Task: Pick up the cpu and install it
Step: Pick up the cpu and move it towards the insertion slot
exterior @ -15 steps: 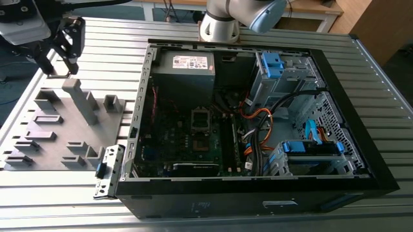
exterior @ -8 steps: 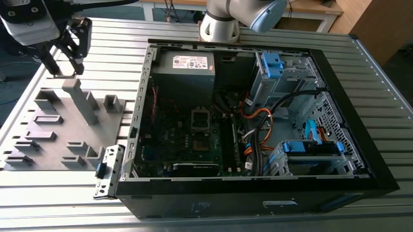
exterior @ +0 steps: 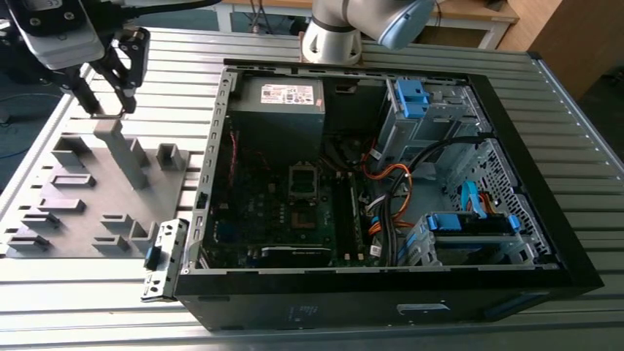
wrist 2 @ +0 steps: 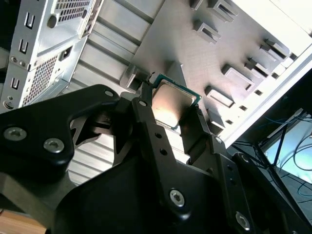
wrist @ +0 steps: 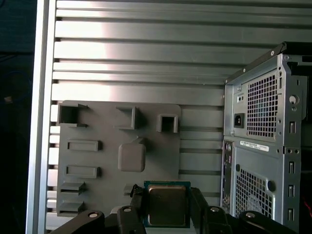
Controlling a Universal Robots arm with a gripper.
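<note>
The pincer [exterior: 109, 110] pinches the cpu [wrist: 166, 204] by two opposite edges and holds it just over the grey tray [exterior: 93, 216] at the exterior view's left, well apart from the open computer case [exterior: 390, 287]. The chip looks light, thin and stiff. Its metal top is probably slippery and its underside likely delicate, so the edges seem the safest place to grip. The tabletop [exterior: 98, 292] is ribbed metal, with wooden furniture standing beyond it
</note>
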